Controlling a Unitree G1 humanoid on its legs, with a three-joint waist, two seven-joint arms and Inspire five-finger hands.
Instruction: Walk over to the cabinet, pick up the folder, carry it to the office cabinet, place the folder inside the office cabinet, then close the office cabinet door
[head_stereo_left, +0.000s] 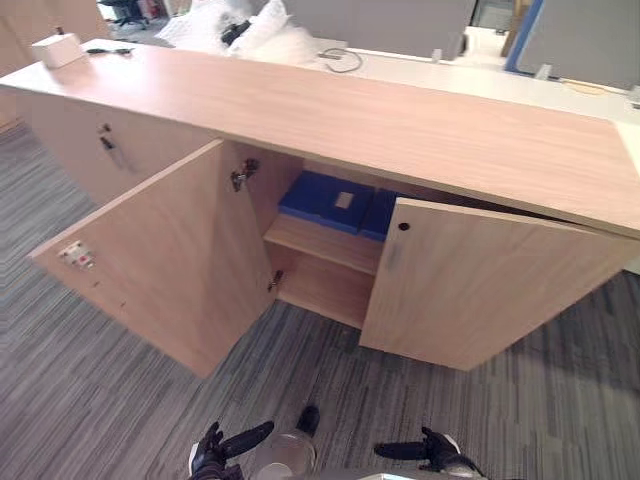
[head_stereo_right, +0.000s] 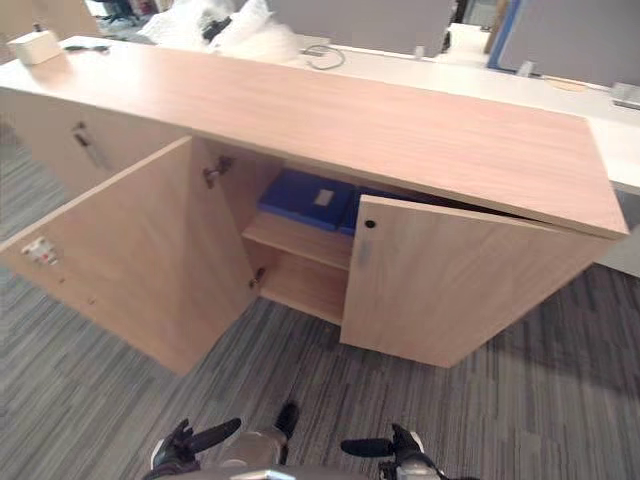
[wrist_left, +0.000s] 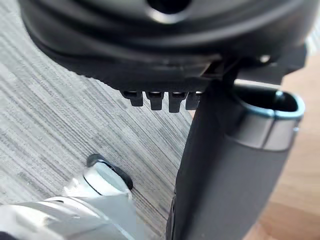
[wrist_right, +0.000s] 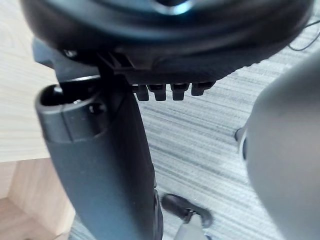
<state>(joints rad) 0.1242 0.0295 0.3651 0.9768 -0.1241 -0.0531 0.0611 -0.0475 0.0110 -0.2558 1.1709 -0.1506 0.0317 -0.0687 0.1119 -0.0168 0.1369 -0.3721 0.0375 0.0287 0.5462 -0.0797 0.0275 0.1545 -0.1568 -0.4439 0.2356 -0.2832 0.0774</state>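
The blue folder (head_stereo_left: 322, 198) lies flat on the upper shelf (head_stereo_left: 318, 243) inside the office cabinet (head_stereo_left: 400, 125), and both cabinet doors (head_stereo_left: 160, 260) stand open. The left hand (head_stereo_left: 213, 452) and the right hand (head_stereo_left: 437, 450) hang low over the carpet (head_stereo_left: 90, 400), well apart from the folder. Their fingers are relaxed and open and hold nothing.

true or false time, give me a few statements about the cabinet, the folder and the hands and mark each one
1. The blue folder lies on the upper shelf inside the light wood cabinet. True.
2. Both cabinet doors are shut. False: the left door stands wide open and the right door is partly open.
3. The left hand holds the folder. False: it and the right hand hang low over the carpet, empty.
4. A small white box sits on the cabinet top. True.
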